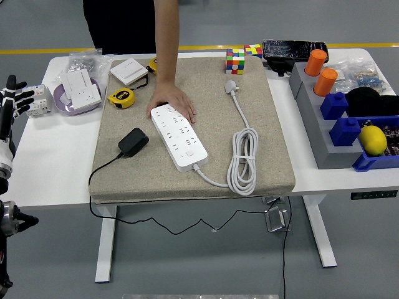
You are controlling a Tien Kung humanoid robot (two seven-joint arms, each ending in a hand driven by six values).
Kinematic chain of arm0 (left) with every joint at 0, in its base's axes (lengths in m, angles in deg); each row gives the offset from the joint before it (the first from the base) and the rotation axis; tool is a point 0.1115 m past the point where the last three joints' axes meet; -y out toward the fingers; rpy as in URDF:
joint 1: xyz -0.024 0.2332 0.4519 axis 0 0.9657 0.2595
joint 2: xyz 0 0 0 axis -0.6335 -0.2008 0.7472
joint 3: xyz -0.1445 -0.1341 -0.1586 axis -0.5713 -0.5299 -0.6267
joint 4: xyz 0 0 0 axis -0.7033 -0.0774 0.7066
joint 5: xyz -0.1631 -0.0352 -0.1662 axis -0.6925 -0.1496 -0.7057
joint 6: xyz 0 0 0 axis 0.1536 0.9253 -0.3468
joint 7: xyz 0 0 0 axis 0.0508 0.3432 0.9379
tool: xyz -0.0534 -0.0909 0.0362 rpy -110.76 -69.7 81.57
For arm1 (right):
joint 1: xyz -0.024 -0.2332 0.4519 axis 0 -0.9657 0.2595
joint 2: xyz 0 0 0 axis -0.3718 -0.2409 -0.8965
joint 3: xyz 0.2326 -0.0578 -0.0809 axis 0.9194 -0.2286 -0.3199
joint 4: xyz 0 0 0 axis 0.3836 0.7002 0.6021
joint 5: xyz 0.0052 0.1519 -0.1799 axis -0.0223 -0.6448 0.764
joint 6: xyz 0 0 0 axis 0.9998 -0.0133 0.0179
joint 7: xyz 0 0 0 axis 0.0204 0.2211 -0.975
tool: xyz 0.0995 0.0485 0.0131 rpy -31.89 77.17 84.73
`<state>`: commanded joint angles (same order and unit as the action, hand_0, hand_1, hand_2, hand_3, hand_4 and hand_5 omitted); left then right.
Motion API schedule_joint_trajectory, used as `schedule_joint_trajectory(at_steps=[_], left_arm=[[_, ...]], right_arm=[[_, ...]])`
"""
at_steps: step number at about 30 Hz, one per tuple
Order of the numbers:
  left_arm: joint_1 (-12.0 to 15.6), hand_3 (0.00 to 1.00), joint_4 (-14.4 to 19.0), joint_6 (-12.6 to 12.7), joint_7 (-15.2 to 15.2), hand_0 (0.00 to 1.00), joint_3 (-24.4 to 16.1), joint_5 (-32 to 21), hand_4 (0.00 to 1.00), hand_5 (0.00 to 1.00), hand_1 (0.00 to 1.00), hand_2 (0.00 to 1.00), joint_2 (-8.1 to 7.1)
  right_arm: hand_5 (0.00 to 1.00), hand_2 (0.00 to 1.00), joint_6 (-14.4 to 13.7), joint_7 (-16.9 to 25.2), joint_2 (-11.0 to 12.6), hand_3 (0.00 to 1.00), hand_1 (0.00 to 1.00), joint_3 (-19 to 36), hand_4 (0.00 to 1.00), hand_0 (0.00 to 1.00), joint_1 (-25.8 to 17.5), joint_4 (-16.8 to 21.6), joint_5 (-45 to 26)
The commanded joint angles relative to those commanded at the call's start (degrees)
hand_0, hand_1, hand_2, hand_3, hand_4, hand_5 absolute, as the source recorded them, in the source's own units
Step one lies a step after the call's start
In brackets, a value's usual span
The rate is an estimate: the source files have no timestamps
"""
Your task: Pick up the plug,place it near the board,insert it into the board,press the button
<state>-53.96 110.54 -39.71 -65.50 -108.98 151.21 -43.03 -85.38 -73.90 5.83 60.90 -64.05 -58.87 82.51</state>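
Observation:
A black plug adapter (pixel 133 142) lies on the beige mat (pixel 262 124), left of the white power strip (pixel 179 136), its black cord trailing off the mat's front edge. The strip has a round button (pixel 189 152) near its front end. A person's hand (pixel 173 99) rests on the strip's far end. My left hand (pixel 9 104) is at the picture's left edge, off the table's left end, fingers spread and empty, far from the plug. My right hand is out of view.
The strip's white cord (pixel 242 159) is coiled on the mat's right, its plug (pixel 230 86) near the back. A yellow tape measure (pixel 121 98), wall switch (pixel 129 71), sockets on a purple plate (pixel 80 89), Rubik's cubes (pixel 235 61) and bins with a lemon (pixel 373 139) surround it.

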Motion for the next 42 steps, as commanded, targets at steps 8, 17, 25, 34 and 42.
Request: schedule_joint_trajectory(at_steps=[8, 17, 25, 34, 42], left_arm=[[-0.13, 0.736, -0.01, 0.15, -0.04, 0.739, 0.1, -0.1, 0.998, 0.998, 0.703, 0.696, 0.0], [-0.04, 0.736, 0.07, 0.08, -0.01, 0.736, 0.08, -0.09, 0.998, 0.998, 0.703, 0.696, -0.05], [-0.07, 0.735, -0.02, 0.0, 0.08, 0.734, 0.08, -0.09, 0.995, 0.998, 0.703, 0.695, 0.07], [0.05, 0.736, 0.01, -0.05, 0.23, 0.735, -0.03, 0.06, 0.994, 0.998, 0.702, 0.693, 0.05], [0.2, 0.735, -0.03, -0.18, 0.3, 0.736, 0.05, 0.21, 0.994, 0.998, 0.702, 0.693, 0.09]], right_arm=[[0.971, 0.763, -0.01, 0.06, -0.17, 0.777, 0.791, 0.28, 0.998, 0.866, 0.18, 0.02, 0.05], [0.977, 0.76, -0.06, 0.02, -0.17, 0.777, 0.786, 0.26, 0.998, 0.861, 0.03, -0.02, 0.02], [0.978, 0.76, -0.08, -0.05, -0.2, 0.776, 0.787, 0.34, 0.998, 0.86, 0.19, 0.0, 0.2], [0.979, 0.758, -0.1, 0.02, -0.23, 0.777, 0.786, 0.31, 0.998, 0.86, 0.1, -0.03, 0.07], [0.977, 0.758, -0.09, -0.05, -0.26, 0.776, 0.785, 0.13, 0.998, 0.858, -0.03, -0.05, 0.15]])
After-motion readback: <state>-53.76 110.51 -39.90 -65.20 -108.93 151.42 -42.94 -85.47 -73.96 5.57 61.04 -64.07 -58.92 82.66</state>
